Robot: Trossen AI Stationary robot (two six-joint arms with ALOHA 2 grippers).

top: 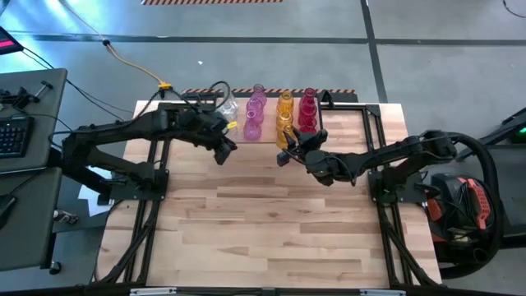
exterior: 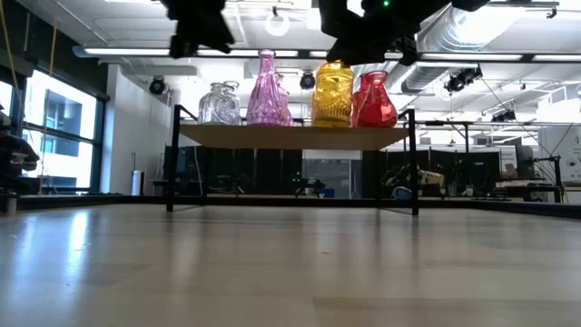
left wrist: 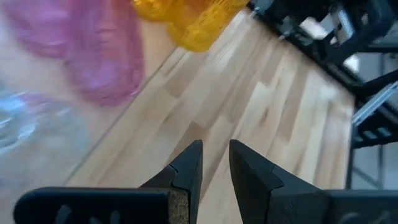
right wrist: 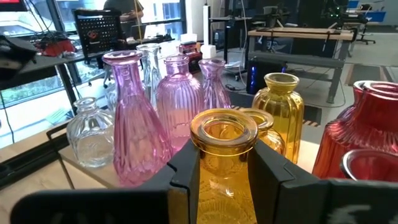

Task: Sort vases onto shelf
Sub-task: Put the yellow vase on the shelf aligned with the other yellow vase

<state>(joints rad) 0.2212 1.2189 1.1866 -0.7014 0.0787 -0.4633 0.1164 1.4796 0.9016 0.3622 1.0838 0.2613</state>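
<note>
Amber vase (right wrist: 224,162) in right claw (right wrist: 224,171), on shelf (exterior: 290,136), left claw (left wrist: 214,165) empty

From above we saw the light-wood butcher-block tabletop (top: 271,222) with translucent glass vases in colour rows at its far edge: clear (top: 228,107), pink-purple (top: 255,111), amber-yellow (top: 284,111), red-magenta (top: 307,107). The left gripper (top: 223,153) hung near the clear and pink rows. The right gripper (top: 288,150) sat at the front amber vase (top: 285,135).
</note>
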